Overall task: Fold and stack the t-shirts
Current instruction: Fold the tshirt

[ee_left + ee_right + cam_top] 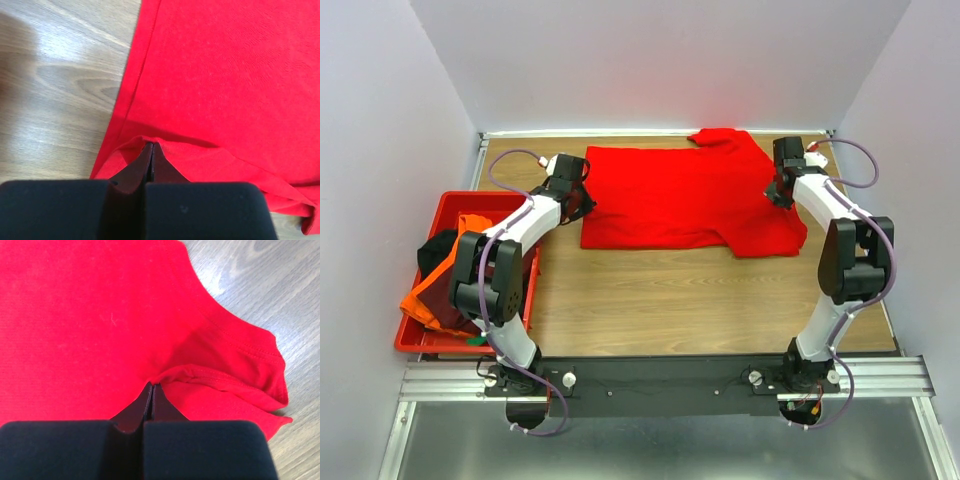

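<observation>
Near side, behind and outboard of the left claw (586,200): a red crate (448,203) sat at the left edge of the table (650,290), well apart from the claw. An orange t-shirt (470,225) and a black t-shirt (433,250) were heaped in it, unfolded, the orange one spilling over the near corner.

Left claw: jaws pressed together on the left edge of the red t-shirt (680,195), with a pinch of cloth caught between the tips. In the left wrist view the fabric rose in a small ridge right at the tips. Bare wood lay to the left of the claw; the shirt body spread ahead and to the right.

Right claw (152,386): jaws likewise closed tight on the same shirt, at its right side. A hemmed flap bunched up just right of the tips. Flat cloth lay ahead and to the left, and bare wood lay beyond to the right.

Between the two claws the red t-shirt lay spread over the far half of the table. Beyond the claws a lobe of cloth reached the far edge. I could not tell whether it was sleeve or collar.
</observation>
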{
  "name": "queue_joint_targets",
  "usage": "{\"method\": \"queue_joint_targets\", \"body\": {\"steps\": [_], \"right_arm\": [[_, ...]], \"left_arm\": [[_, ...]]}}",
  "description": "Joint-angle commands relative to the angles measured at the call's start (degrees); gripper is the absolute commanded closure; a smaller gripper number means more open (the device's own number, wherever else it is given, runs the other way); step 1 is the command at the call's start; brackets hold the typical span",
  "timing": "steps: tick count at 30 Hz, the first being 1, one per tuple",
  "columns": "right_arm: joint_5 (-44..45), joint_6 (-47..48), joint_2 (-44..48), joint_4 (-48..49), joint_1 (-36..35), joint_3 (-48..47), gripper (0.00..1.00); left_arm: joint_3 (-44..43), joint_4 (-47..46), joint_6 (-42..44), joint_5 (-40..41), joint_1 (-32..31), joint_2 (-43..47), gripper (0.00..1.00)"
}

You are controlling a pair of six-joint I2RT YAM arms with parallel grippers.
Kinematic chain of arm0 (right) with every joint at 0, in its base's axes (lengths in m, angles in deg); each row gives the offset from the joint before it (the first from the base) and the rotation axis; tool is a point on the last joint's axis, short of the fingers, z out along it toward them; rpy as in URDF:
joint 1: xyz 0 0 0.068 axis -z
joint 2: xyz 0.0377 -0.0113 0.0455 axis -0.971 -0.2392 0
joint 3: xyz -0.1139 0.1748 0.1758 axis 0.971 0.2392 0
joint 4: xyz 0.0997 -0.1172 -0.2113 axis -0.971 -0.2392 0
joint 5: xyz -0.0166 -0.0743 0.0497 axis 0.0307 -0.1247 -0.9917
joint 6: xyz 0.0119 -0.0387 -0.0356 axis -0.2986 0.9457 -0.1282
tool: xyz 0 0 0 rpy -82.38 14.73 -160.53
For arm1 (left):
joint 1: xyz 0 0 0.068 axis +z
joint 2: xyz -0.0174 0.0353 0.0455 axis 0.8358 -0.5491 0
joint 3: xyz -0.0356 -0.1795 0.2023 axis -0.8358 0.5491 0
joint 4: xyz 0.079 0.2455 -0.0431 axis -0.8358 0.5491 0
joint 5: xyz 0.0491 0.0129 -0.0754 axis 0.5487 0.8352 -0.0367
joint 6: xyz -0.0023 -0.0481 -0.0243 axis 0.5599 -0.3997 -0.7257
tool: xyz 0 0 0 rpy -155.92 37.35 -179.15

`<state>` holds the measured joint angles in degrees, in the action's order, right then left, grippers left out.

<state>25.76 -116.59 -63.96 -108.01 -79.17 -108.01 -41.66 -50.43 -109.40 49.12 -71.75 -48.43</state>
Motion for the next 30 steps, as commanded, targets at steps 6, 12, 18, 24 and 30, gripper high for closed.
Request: {"method": "queue_joint_targets", "body": {"steps": [6,12,18,24,30], "right_arm": [[-1.89,0.86,3.93,1.74,0.63,1.57,0.99],[-2.77,1.22,4.37,1.92,1.24,1.39,1.00],[-4.00,1.13,4.46,2.01,2.21,1.13,0.99],[-5.49,1.13,3.24,2.36,2.48,-0.27,1.00],[-6.64,0.95,1.12,2.53,2.48,-1.33,0.99]], "left_arm": [[-1.69,0.55,-0.27,3.09,1.60,0.54,1.00],[-3.18,1.42,0.26,3.71,1.95,-0.16,1.00],[-4.76,1.78,0.61,3.97,2.22,-1.56,1.00],[-5.91,1.95,0.61,4.06,2.30,-2.88,1.00],[-7.05,1.43,1.22,3.62,2.30,-4.46,1.00]]}}
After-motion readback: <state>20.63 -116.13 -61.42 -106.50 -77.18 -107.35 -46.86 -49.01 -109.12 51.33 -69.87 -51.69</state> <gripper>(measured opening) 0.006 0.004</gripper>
